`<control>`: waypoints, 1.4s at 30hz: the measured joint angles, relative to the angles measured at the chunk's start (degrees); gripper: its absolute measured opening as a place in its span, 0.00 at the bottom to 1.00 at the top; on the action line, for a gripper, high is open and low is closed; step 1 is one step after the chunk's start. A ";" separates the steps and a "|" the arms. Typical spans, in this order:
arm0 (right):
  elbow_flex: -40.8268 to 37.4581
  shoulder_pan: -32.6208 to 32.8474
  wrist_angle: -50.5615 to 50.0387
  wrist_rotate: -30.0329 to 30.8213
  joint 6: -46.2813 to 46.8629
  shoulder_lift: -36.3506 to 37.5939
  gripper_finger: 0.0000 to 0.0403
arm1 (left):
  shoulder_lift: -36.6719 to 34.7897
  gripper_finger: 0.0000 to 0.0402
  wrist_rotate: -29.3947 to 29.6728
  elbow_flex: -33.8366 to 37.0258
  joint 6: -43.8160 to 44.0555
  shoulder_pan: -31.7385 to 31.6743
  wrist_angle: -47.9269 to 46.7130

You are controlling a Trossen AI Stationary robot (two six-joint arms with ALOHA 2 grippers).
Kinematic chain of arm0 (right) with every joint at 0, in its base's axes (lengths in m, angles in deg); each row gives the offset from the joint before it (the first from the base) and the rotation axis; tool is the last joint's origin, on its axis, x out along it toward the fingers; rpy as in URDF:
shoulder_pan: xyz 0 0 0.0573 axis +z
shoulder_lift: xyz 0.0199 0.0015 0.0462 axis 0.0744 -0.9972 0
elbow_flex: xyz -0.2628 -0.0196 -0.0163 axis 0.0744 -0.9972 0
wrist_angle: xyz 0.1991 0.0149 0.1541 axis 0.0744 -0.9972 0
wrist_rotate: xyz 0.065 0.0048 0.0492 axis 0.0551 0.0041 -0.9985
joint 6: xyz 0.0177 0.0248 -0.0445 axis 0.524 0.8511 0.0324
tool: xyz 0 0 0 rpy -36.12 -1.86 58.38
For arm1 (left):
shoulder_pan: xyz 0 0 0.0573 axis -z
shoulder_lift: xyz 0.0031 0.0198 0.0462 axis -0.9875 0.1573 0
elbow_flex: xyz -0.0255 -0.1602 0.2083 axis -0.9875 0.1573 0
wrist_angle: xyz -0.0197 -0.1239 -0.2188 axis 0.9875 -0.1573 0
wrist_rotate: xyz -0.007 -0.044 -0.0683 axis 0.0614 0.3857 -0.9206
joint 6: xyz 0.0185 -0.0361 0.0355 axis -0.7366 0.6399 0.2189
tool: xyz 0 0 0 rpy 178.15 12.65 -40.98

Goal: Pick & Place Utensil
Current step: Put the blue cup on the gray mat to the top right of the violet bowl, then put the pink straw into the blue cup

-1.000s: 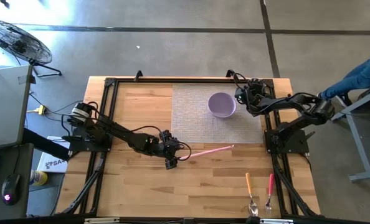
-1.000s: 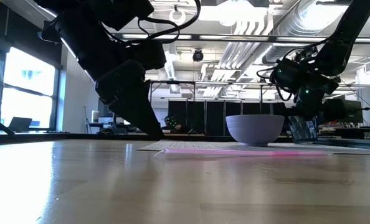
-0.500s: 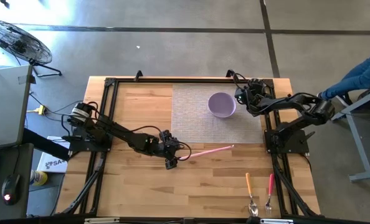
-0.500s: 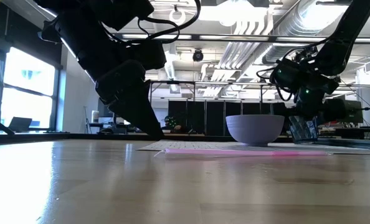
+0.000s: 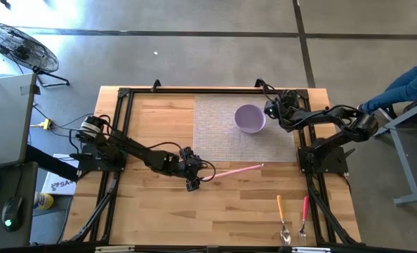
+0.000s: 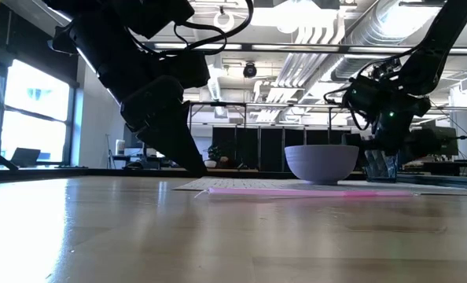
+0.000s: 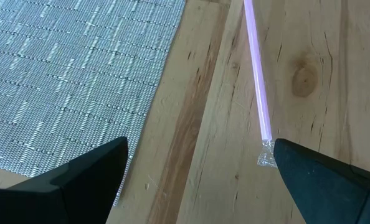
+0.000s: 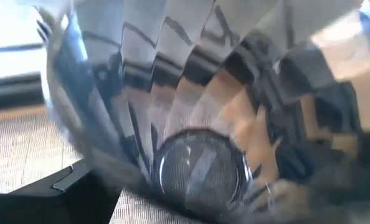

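Two end effectors were at work over the tabletop. Its fingers spread apart, the left end effector sat low at the near end of the pink straw, which lay on the wood beside the grey placemat. The right end effector, beside the purple bowl, was parted too.

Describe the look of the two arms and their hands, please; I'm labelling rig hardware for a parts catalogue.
Both arms are black, jointed links with loose black cables looping near the wrists. The left arm has a silver collar at its base; its hand ends in two dark wedge-shaped fingers. The right arm matches, with a cabled hand.
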State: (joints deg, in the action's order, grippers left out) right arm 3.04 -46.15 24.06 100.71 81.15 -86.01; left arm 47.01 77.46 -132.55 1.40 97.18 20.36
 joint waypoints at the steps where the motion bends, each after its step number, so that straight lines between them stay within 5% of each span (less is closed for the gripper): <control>1: 0.00 -0.14 -0.78 -0.89 0.20 0.00 0.99 | 0.00 0.99 0.00 0.00 0.00 0.00 0.00; 12: 0.04 -0.88 -3.87 -5.72 2.10 0.54 0.98 | 0.00 0.99 0.04 0.00 0.00 0.00 0.00; 27: 0.11 1.30 -22.61 -12.09 6.42 17.57 0.98 | 0.00 0.99 0.17 0.02 0.02 0.00 0.16; 42: 0.11 3.65 -25.00 -23.23 6.21 23.11 0.96 | 0.00 0.99 0.17 0.02 -0.01 0.01 1.71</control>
State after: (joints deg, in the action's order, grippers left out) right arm 3.15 -42.50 -0.95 77.49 87.36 -62.90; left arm 47.01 77.63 -132.53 1.39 97.19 22.07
